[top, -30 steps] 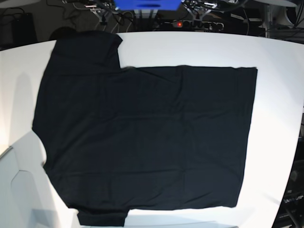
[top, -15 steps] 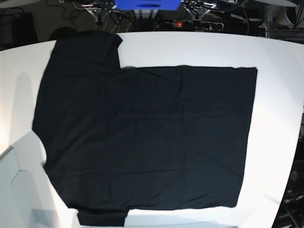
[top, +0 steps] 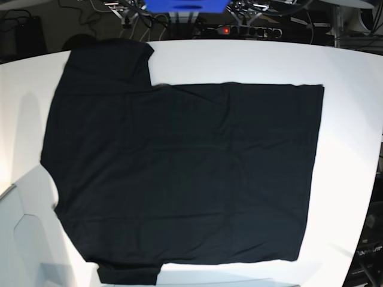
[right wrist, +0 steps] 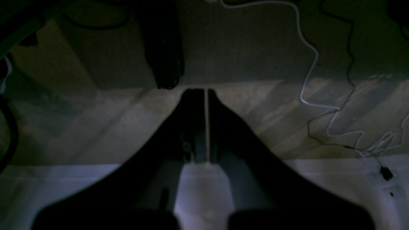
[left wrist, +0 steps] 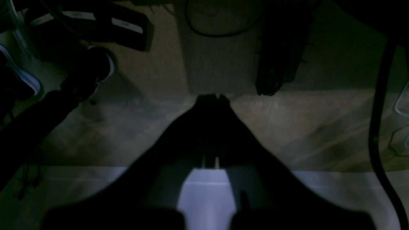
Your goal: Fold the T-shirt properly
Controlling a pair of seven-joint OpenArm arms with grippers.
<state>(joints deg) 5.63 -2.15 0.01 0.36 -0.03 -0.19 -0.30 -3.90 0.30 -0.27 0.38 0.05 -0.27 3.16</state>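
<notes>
T-shirt: black, spread out on the white table [top: 353, 149], its body taking up most of the top
Long axis: collar-to-hem line appears to run left to right across the base view, neck end at that view's left, straight hem at its right
Sleeves: near sleeve [top: 108, 63] points toward the robot, far sleeve [top: 128, 274] points away from it
Left gripper [left wrist: 212, 100]: fingers pressed together, nothing between them, over the floor
Right gripper [right wrist: 199, 94]: also closed and empty, over the floor
Way to the cloth: beyond the table's robot-side edge, outward from both grippers
Nearer arm: right for the near sleeve, left for the hem corner [top: 320, 88]
Fold: judged not begun; both hands likely need to rise, reach out over the edge and open before taking the robot-side border
</notes>
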